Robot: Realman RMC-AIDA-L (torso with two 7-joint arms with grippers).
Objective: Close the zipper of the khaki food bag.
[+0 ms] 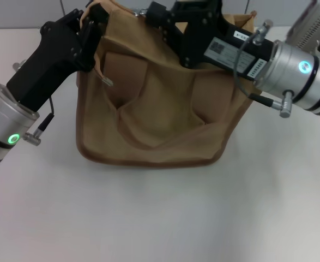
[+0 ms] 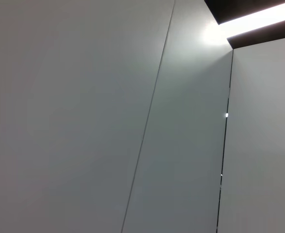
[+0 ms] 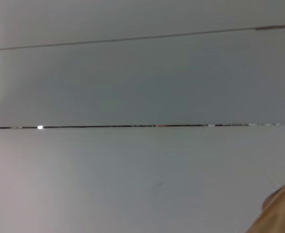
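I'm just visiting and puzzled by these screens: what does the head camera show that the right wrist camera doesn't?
Only the head view shows the whole khaki food bag on the white table, with the left gripper at its top left corner and the right gripper at its top edge. The right wrist view shows pale wall panels. Both share the bag, a mere tan corner at the wrist.

A boxy tan canvas food bag (image 1: 160,117) with darker brown edge trim stands on the white table (image 1: 160,218), filling the upper middle of the head view. Its front panel faces the viewer, rumpled, with two wide straps sagging into a loop over a front pocket. A thin cord with a small pale tab (image 1: 107,82) hangs at its upper left. The top panel with the zipper is hidden. A sliver of tan fabric (image 3: 280,213) shows at the lower right of the right wrist view.
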